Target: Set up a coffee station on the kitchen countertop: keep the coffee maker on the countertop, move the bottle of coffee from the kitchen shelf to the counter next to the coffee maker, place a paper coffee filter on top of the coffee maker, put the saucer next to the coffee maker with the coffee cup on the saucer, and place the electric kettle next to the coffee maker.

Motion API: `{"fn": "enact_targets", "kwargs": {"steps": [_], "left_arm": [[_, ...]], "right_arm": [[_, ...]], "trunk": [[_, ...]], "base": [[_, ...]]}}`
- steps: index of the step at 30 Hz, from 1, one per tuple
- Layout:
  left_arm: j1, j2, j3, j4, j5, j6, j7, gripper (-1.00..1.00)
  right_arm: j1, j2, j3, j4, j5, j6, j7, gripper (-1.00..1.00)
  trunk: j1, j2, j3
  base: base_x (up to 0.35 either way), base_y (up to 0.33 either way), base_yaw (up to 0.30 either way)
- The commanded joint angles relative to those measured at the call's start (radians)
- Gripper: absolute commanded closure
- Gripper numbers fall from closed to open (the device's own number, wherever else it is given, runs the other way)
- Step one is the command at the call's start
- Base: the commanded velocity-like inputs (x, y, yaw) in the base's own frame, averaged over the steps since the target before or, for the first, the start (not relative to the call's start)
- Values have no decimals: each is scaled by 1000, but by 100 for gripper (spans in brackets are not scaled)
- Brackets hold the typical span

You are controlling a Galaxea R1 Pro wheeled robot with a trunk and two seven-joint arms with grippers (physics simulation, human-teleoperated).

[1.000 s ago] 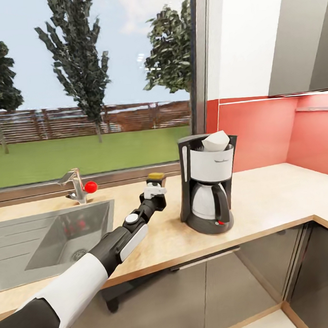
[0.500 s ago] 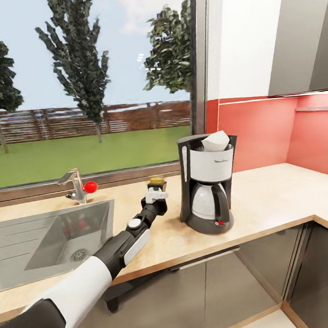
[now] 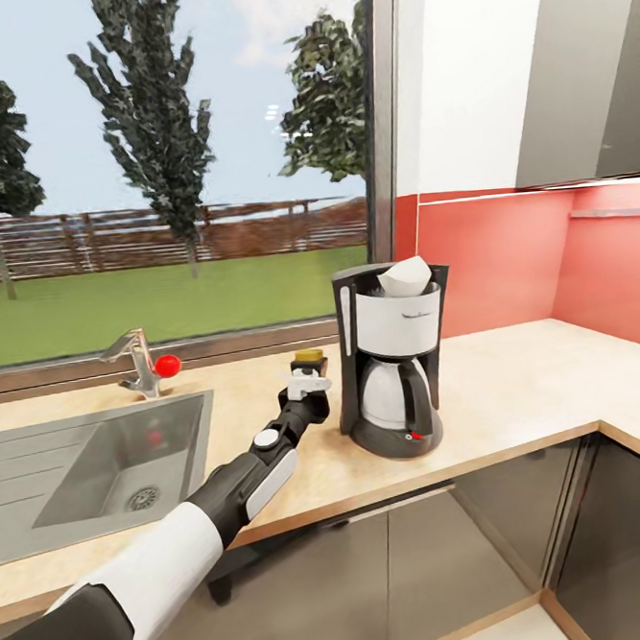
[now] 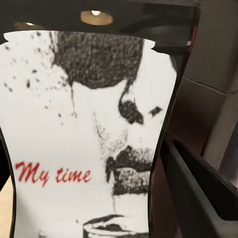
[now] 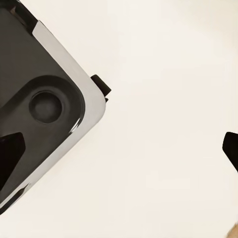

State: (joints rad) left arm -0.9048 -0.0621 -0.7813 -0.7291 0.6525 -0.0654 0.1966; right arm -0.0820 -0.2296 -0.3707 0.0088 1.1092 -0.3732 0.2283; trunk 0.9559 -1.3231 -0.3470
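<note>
Jaws of our left gripper (image 3: 308, 377) are closing around the bottle (image 3: 309, 361), holding its body low while the yellow lid is showing above; we are keeping it over the countertop (image 3: 518, 391), just beside the coffee maker (image 3: 392, 358). We are judging the bottle as rigid, smooth and breakable, so a mid-body hold suits it. Open wood is lying between sink (image 3: 100, 462) and maker, the window ledge behind. Our right gripper's state we cannot tell.

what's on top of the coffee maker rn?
A white paper coffee filter sits in the open top of the coffee maker, its folded edge poking above the rim. Its lower part is hidden by the black housing, as is anything beneath it.
</note>
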Motion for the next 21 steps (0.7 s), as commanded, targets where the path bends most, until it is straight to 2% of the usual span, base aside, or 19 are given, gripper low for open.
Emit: {"fn": "enact_targets", "kwargs": {"steps": [1,10,21], "left_arm": [[-2,1,-6,0,10,-7,7,100],[-2,2,-6,6,10,-7,7,100],[-2,2,-7,25,10,-7,7,100]], "right_arm": [[-1,-1,-8,1,3,-2,5,-100],[-1,-1,-8,1,3,-3,5,-100],[-1,-1,-8,1,3,-2,5,-100]], "trunk": [[0,-1,-1],[0,-1,-2],[0,-1,-17]], "base": [[0,-7,0],[30,13,0],[4,2,0]]}}
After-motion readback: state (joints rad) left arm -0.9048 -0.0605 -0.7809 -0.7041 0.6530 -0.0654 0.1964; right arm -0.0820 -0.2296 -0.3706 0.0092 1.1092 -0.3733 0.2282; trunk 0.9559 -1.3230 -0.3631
